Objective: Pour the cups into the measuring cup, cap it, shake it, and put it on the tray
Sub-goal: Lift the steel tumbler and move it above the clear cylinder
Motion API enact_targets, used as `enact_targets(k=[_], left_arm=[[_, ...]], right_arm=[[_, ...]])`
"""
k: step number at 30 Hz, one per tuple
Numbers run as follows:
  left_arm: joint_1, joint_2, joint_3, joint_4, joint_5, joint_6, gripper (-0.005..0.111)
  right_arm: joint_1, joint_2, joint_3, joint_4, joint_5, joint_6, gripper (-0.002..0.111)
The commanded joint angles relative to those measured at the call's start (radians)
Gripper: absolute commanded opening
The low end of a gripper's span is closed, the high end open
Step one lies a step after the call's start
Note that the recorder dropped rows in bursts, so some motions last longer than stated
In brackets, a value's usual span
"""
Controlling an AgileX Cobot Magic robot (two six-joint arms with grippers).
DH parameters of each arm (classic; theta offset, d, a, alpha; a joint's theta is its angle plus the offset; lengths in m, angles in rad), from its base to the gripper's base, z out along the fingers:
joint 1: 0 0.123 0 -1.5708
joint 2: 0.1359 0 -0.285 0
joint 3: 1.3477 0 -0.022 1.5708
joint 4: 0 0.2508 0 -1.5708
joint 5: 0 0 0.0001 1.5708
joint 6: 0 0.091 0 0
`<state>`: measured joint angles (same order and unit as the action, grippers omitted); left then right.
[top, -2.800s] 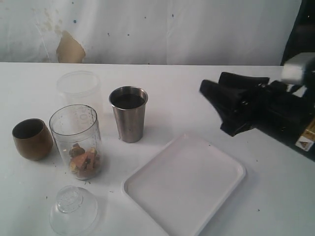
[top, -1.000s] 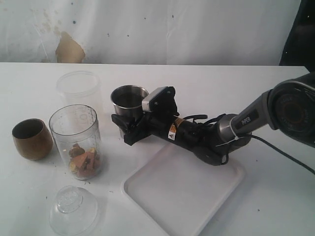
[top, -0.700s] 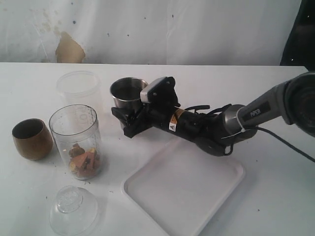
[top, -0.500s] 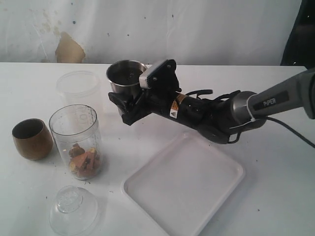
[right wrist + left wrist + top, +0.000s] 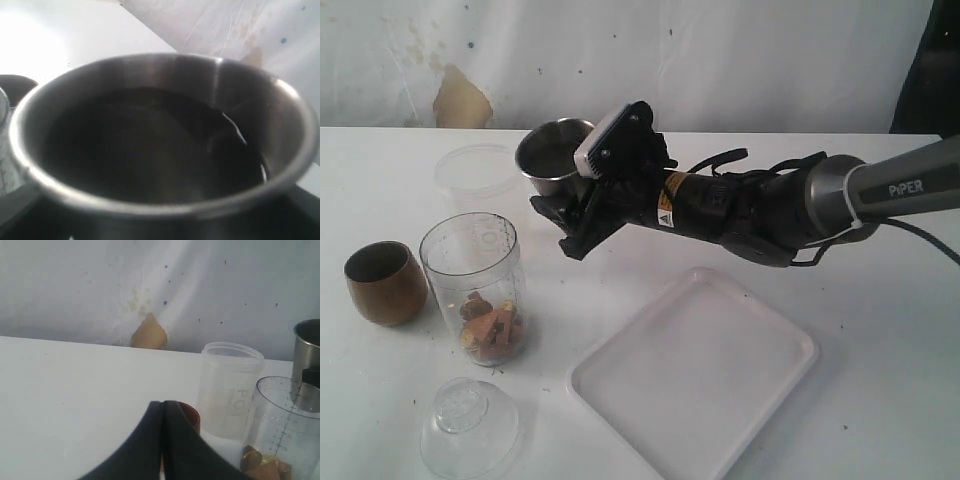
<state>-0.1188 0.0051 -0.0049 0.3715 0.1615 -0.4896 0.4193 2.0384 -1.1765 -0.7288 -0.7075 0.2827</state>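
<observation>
The right pincer (image 5: 558, 222) is clamped around the lower part of the steel tumbler (image 5: 546, 156) and holds it in the air above the bench (image 5: 880, 330), behind and a little to the right of the measuring cup (image 5: 475, 285). The tumbler leans slightly but is not tipped enough to pour. In the right wrist view its inside is dark with a thin glint; it may be liquid, but I cannot tell for sure.

The left pincer (image 5: 161, 406) has its fingers pressed together on nothing and is well above the bench.

The measuring cup stands upright and open, with brown and orange pieces at its bottom. I judge that at least one cup is already poured in. The tumbler pour is the step in hand.

The frosted cup (image 5: 480, 175) stands just behind the measuring cup and looks empty. The brown cup stands to its left, too dark inside to judge.

The lid (image 5: 468, 425) lies on the bench in front, so capping, shaking and placing are left. Nothing stands on the tray (image 5: 700, 380).
</observation>
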Motion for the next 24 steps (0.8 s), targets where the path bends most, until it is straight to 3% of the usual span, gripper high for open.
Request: enact_targets(k=[1, 9, 24], left_arm=[[-0.005, -0.005, 0.005, 0.008, -0.010, 0.002, 0.000], [-0.005, -0.005, 0.005, 0.008, -0.010, 0.002, 0.000], [-0.005, -0.005, 0.005, 0.008, -0.010, 0.002, 0.000]], right_arm=[[0.018, -0.038, -0.007, 0.014, -0.022, -0.073, 0.000], [0.068, -0.053, -0.007, 0.016, 0.012, -0.232, 0.000], [0.068, -0.057, -0.007, 0.018, 0.001, -0.358, 0.000]])
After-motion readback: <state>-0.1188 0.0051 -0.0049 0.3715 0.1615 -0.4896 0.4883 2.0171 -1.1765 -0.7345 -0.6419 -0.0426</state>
